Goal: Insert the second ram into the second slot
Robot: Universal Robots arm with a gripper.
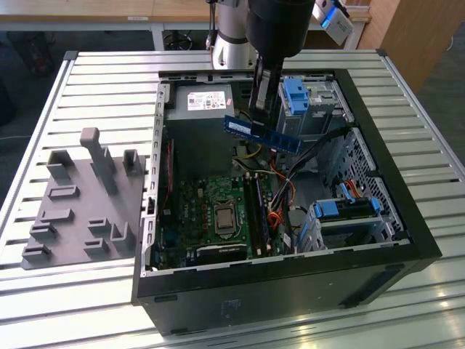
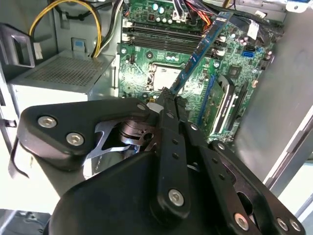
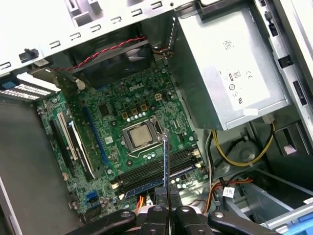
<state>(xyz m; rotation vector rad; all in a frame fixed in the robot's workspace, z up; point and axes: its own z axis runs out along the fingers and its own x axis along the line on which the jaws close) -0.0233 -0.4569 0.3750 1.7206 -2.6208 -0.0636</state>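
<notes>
We note pincer (image 1: 264,110) clamped on the second ram (image 1: 285,140), held aloft over the open computer case (image 1: 396,196) on the slatted bench (image 1: 109,80). In the first wrist view the stick hangs above the memory slots (image 3: 146,175) of the motherboard (image 3: 110,98), apart from them

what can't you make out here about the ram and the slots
Exterior view: whether the memory slots are filled; too small and dark.
First wrist view: chips on the ram stick, seen edge-on; its held end is hidden in the claw.
Second wrist view: the claw covers part of the motherboard.
</notes>
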